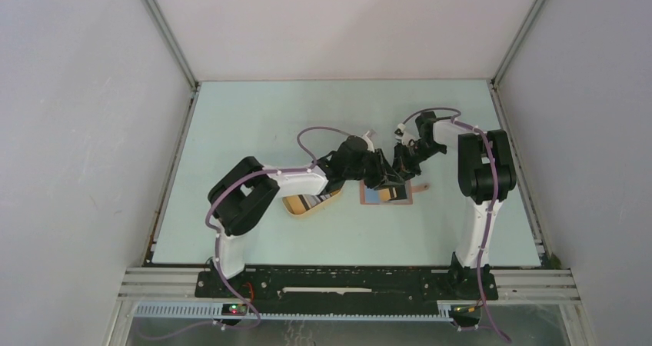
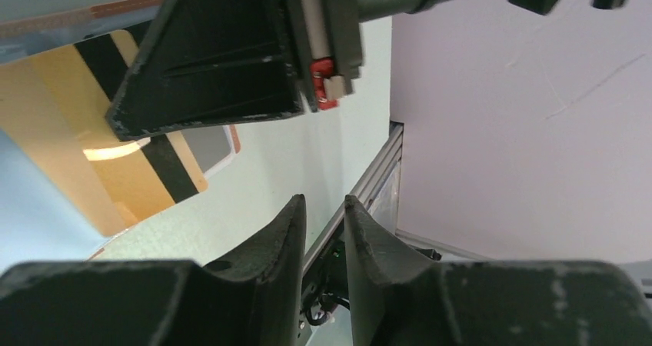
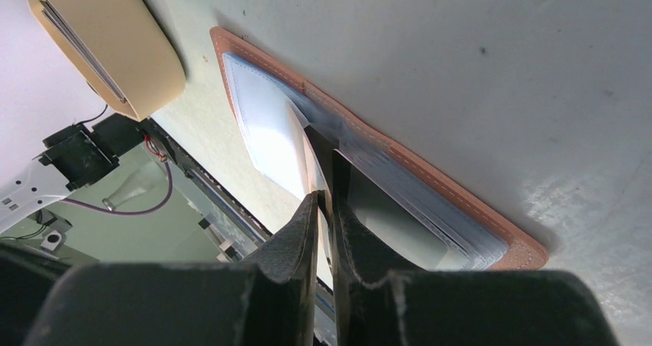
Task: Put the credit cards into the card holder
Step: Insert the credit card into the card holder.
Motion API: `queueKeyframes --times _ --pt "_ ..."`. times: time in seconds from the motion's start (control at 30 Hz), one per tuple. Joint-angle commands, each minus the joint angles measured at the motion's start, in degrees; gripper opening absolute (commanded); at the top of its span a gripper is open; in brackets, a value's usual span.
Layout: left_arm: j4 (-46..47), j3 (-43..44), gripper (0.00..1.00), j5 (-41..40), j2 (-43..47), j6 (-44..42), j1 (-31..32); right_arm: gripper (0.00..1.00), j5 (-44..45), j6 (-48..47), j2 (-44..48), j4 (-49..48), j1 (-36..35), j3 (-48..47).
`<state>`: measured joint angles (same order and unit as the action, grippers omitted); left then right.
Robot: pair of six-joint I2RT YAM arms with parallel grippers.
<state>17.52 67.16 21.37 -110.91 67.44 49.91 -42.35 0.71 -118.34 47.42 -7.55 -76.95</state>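
Observation:
The card holder (image 1: 387, 196) lies open on the table, reddish-brown rim and light blue lining up. My right gripper (image 3: 324, 196) is shut on a gold card with a black stripe (image 3: 311, 150), held edge-on with its far end at a pocket of the card holder (image 3: 461, 207). In the left wrist view the same card (image 2: 54, 131) shows under the right gripper's finger (image 2: 215, 61). My left gripper (image 2: 324, 201) hovers just left of the right gripper (image 1: 398, 180), jaws a narrow gap apart and empty. More cards (image 1: 306, 202) lie in the yellow tray (image 1: 296, 209).
The yellow oval tray (image 3: 115, 31) sits just left of the card holder, a little apart from it. The holder's snap tab (image 1: 420, 185) sticks out to the right. A metal rail (image 2: 369, 177) and the grey side wall bound the table on the right.

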Motion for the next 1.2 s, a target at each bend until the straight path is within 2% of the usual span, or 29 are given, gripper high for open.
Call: queueKeyframes --times 0.0,0.37,0.83,1.17 --pt "1.67 0.11 0.29 -2.24 -1.80 2.52 0.60 0.17 1.75 0.61 -0.91 -1.80 0.49 0.56" --pt "-1.61 6.43 0.27 -4.38 -8.29 2.67 1.55 0.17 1.57 0.55 -0.58 -1.89 0.81 0.57" --pt "-9.06 10.24 0.28 -6.81 -9.59 1.41 1.93 0.18 1.39 0.50 -0.66 -1.91 0.96 0.57" --pt "-14.01 10.93 0.27 -8.16 -9.72 0.82 1.94 0.25 1.54 -0.23 0.12 -1.72 1.21 0.53"
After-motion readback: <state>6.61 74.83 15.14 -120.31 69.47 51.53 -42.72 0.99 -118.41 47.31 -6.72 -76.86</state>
